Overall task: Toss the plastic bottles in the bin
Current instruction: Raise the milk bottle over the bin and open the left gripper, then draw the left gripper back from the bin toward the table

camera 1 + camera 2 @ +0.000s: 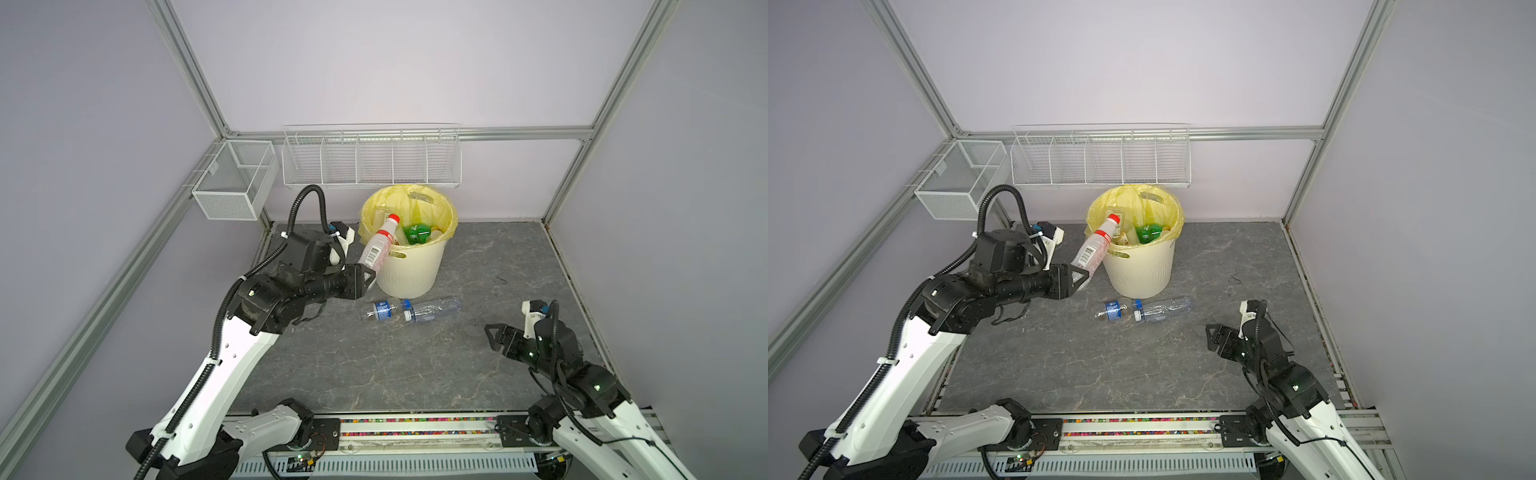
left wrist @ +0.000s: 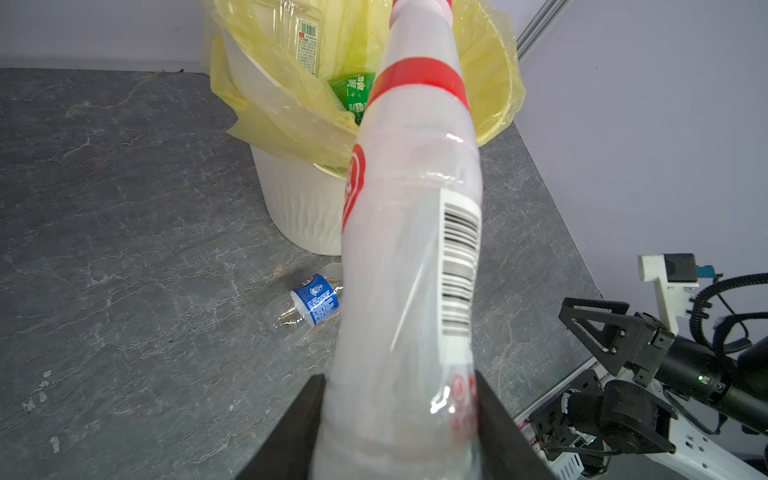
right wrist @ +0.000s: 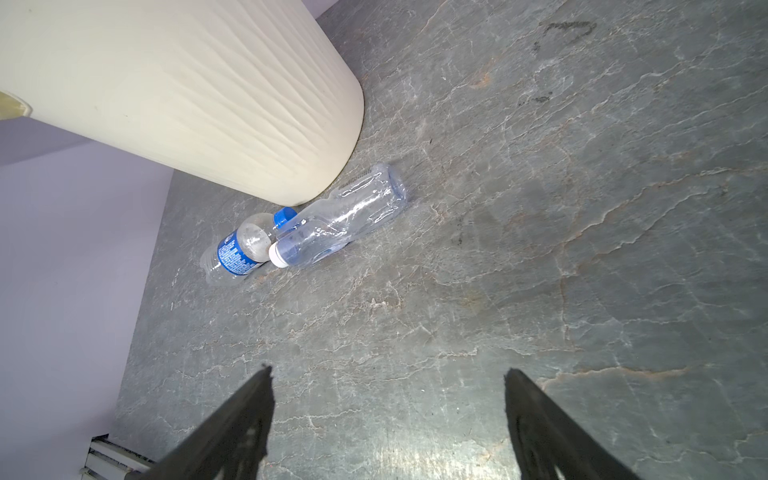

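Our left tool [image 1: 371, 277] is clenched on the base of the red-capped white bottle [image 1: 377, 247], which leans up and right near centre frame, cap over the rim of the bin [image 1: 409, 270]. We judge the base sits short of the rim, so we should lift and push further in before letting go, or it may tip back out. Our right tool [image 1: 493, 337] hangs released at lower right. A blue-labelled bottle [image 1: 380, 311] and a white-capped bottle [image 1: 434, 308] lie on the counter [image 1: 415, 374] just below the bin.
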Action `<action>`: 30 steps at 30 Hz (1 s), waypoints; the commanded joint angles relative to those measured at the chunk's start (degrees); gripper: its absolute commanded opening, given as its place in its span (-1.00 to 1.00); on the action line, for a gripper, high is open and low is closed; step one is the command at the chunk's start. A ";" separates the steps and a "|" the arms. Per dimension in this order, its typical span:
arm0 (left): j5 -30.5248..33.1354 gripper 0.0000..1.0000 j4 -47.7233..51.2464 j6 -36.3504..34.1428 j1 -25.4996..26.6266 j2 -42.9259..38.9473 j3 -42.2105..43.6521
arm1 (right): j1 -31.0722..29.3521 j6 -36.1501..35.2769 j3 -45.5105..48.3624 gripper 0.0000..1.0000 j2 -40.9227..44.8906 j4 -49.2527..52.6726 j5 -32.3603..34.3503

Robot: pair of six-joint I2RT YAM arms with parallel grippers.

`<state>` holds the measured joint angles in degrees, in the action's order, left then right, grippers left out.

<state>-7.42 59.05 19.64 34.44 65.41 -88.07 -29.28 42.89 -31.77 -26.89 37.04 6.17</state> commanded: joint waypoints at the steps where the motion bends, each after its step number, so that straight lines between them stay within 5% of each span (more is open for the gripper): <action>1: -0.85 -0.03 1.19 -0.68 -0.33 1.97 -3.60 | 0.14 0.52 1.32 0.76 0.26 -0.25 0.03; 7: -4.37 0.06 -0.45 0.27 -0.33 18.99 -19.30 | 0.14 0.36 1.39 0.76 0.61 -0.39 0.23; 9: -6.44 0.37 1.23 -0.36 -0.33 27.92 -28.45 | 0.15 0.43 1.45 0.76 0.53 -0.64 0.43; 10: -6.57 0.90 4.19 -0.67 -0.35 32.75 -34.38 | 0.16 0.51 1.26 0.76 0.53 -0.58 0.37; 11: -6.46 0.99 7.32 -1.23 -0.42 36.31 -39.82 | 0.12 0.60 1.06 0.76 0.53 -0.51 0.34; 13: -5.55 0.99 16.37 -2.36 -0.59 43.06 -53.50 | 0.15 0.65 0.29 0.76 0.81 0.18 0.22; 16: -3.71 0.99 21.31 -3.24 -0.85 46.01 -62.77 | 0.11 0.46 -0.48 0.76 2.06 1.84 0.97; 23: -0.49 0.99 14.70 -2.22 -3.36 34.72 -51.15 | 0.16 0.00 -0.67 0.76 3.45 3.76 2.05; 30: -4.32 0.99 9.45 -1.52 -11.73 25.90 -37.88 | 0.12 -0.48 -1.28 0.76 2.29 4.32 1.82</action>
<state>-10.22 69.10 18.17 24.82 90.67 -129.58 -29.30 42.85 -31.73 -24.12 40.29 7.33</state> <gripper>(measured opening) 0.993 0.880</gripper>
